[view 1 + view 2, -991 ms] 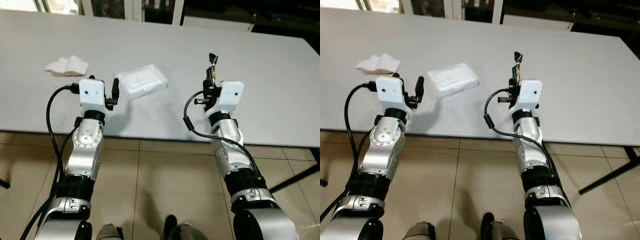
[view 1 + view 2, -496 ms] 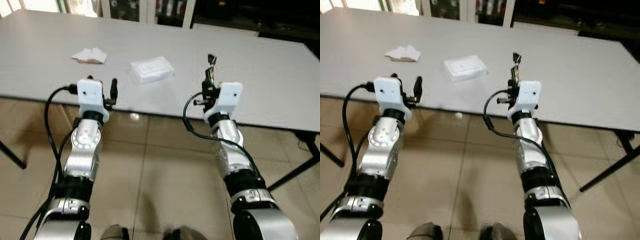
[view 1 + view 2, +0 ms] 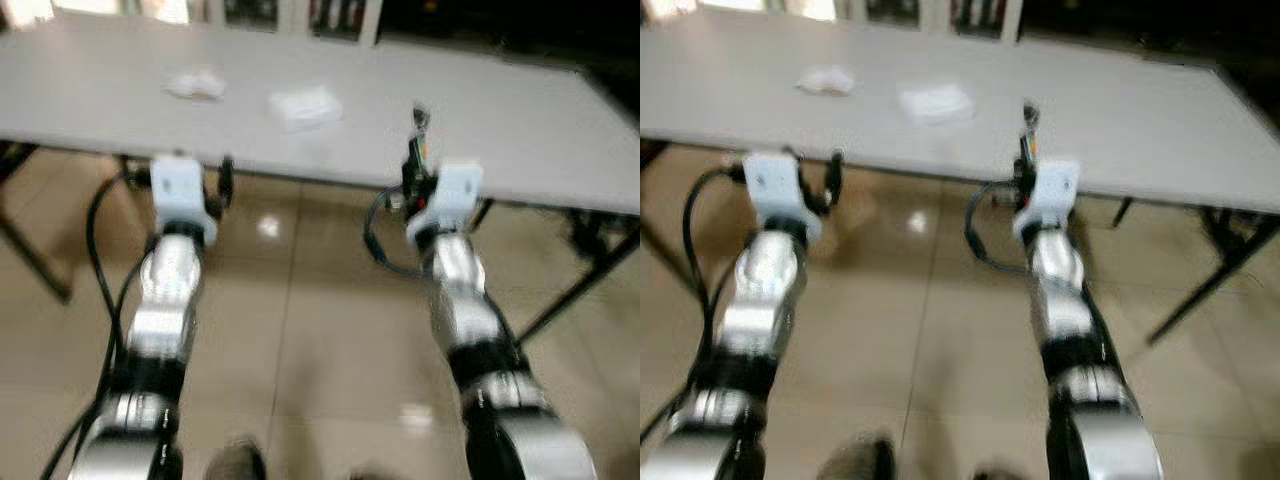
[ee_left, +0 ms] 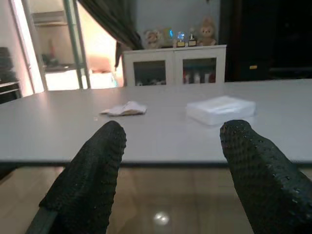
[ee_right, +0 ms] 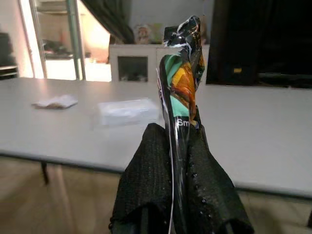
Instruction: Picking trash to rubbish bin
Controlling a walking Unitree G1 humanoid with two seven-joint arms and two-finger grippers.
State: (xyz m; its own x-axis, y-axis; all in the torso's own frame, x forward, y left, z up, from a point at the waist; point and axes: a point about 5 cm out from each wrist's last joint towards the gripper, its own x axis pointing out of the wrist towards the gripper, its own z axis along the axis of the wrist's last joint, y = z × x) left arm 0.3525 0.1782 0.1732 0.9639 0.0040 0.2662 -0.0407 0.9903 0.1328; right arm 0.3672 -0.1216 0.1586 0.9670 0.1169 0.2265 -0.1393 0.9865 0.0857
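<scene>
A long grey worktop (image 3: 520, 120) stood on dark legs over a glossy beige tiled floor (image 3: 300, 330), with a white cabinet (image 4: 175, 66) and a curtained doorway beyond it; the head views were blurred. The right gripper (image 5: 178, 146) had its jaws clenched on a snack wrapper (image 5: 180, 78), a thin crinkled packet printed in green, orange and black that stood upright out of the fingertips (image 5: 151, 161). That gripper was raised at the worktop's near edge, its silver forearm angled up from the elbow and a black cable looping beside the white wrist block. The left gripper (image 4: 170, 146) was held up at about the same height, just short of the worktop's edge, its jaws spread wide and grasping nothing, the two black fingers (image 4: 92, 170) well apart. On the worktop ahead of it lay a white plastic container (image 4: 220, 108), flat and rectangular, and farther toward the robot's left a crumpled tissue (image 4: 124, 109); the two were apart from each other and from both grippers.
</scene>
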